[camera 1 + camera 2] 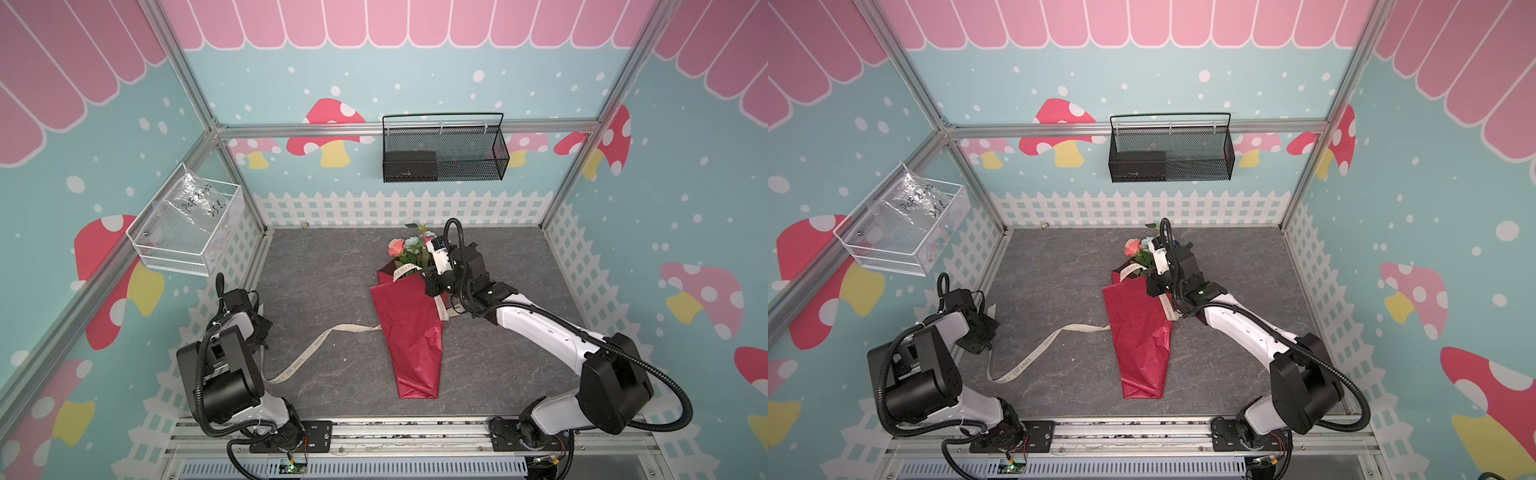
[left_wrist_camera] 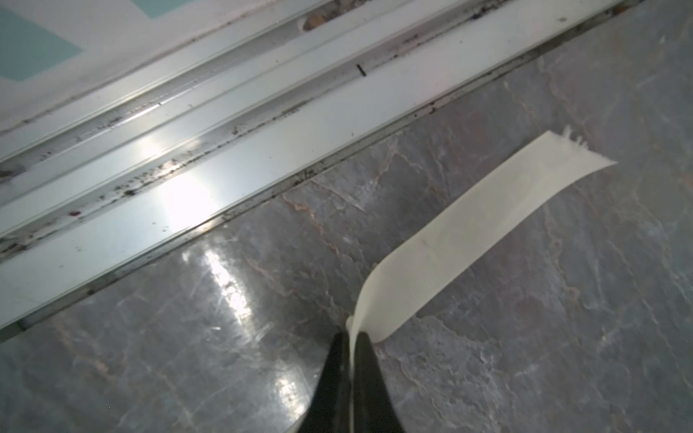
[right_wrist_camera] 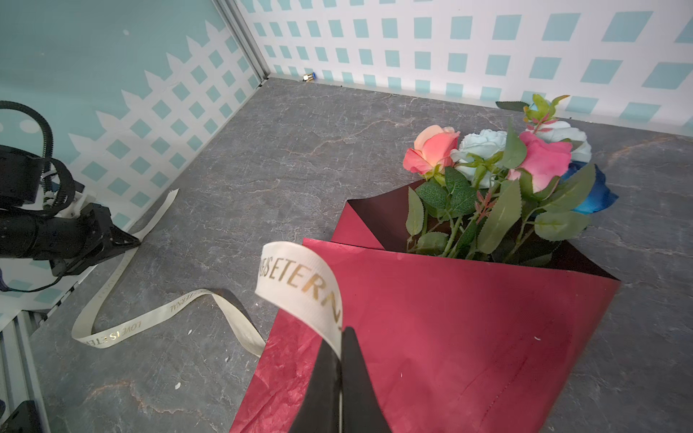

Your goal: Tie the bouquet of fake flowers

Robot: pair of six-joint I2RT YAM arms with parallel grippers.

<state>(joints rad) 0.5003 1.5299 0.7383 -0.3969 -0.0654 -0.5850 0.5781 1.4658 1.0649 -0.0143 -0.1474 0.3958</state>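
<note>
Left gripper (image 2: 350, 335): jaws closed, pinching the cream ribbon (image 2: 468, 232) a little back from its frayed end, low over the table (image 1: 324, 257) at its left edge, beside the aluminium rail (image 2: 187, 180). Right gripper (image 3: 341, 331): jaws closed on the same ribbon farther along, held above the red wrapping paper (image 3: 468, 337); a gold-lettered tail curls up and over from the pinch. Bouquet (image 1: 409, 332) lies flat on the table, near the centre, flower heads to the far side, folded foot to the near side. Salmon rose (image 3: 435, 150), pale blue bloom (image 3: 482, 146), pink rose (image 3: 543, 161) and deep blue rose (image 3: 594, 195) stick out of the paper's open mouth. Between the grippers the ribbon lies slack on the table in a loop and meets the paper's left edge.
</note>
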